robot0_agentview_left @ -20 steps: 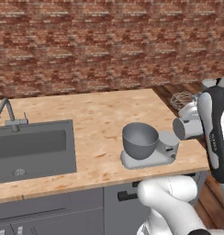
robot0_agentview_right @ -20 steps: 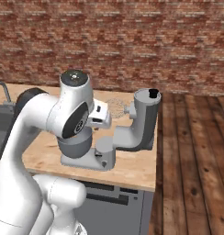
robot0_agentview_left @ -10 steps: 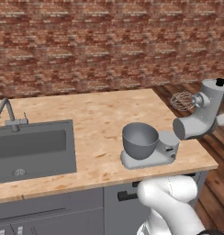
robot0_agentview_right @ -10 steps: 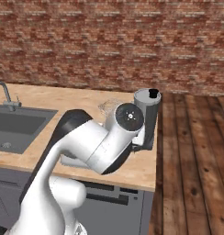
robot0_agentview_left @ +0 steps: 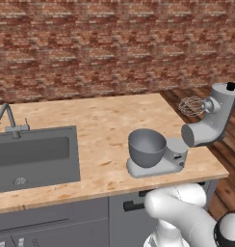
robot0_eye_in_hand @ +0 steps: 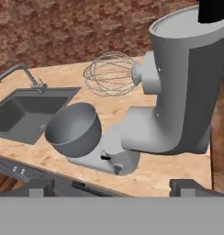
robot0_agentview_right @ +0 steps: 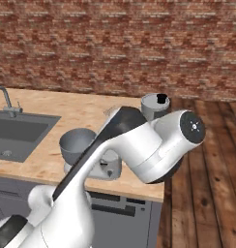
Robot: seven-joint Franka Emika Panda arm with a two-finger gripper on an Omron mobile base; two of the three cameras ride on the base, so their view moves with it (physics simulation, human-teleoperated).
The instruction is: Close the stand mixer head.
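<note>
The stand mixer head [robot0_agentview_left: 212, 120] is light grey and tilted up and back at the counter's right end. Its black knob [robot0_agentview_left: 230, 87] is on top and its wire whisk [robot0_agentview_left: 190, 106] hangs in the air, well above the grey metal bowl [robot0_agentview_left: 147, 147]. In the hand view the head [robot0_eye_in_hand: 187, 82] stands tall close on the right, with the whisk [robot0_eye_in_hand: 109, 73] pointing left over the bowl [robot0_eye_in_hand: 75, 128]. My gripper [robot0_eye_in_hand: 113, 187] is open, its fingertips [robot0_eye_in_hand: 38, 187] wide apart, below the mixer and touching nothing. My arm's forearm and wrist cover most of the mixer head in the right base view.
A steel sink [robot0_agentview_left: 32, 154] with a faucet [robot0_agentview_left: 6, 118] is set in the wooden counter [robot0_agentview_left: 100, 125] at the left. A brick wall runs behind. The counter ends just right of the mixer base [robot0_agentview_left: 158, 166], above a wooden floor [robot0_agentview_right: 207, 184].
My arm has swung off the mixer's right side and dropped low, so the raised head and whisk now show whole in the left base view. The mixer itself has not moved.
</note>
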